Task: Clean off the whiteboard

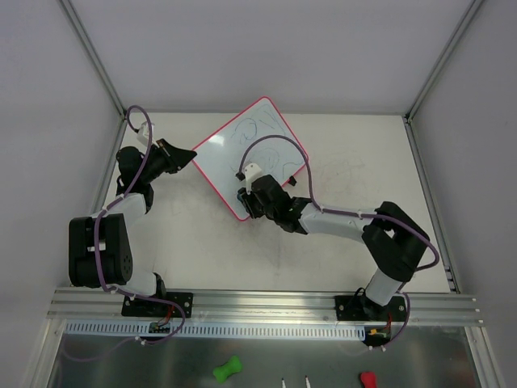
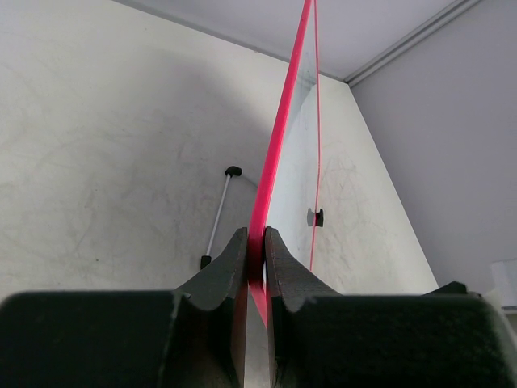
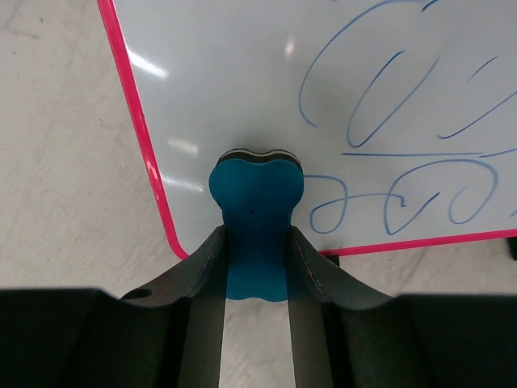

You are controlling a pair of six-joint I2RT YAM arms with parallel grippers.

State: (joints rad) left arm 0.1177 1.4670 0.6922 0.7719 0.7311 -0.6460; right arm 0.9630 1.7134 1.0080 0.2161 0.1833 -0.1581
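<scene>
White whiteboard (image 1: 242, 158) — pink-red frame, blue scribbles; teal-blue eraser (image 3: 257, 218).

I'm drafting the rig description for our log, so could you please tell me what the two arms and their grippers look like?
Both arms mix black joint housings with white links: the left arm, the right arm. A purple cable loops along each. The left gripper and right gripper have matte black, tapering fingers.
</scene>
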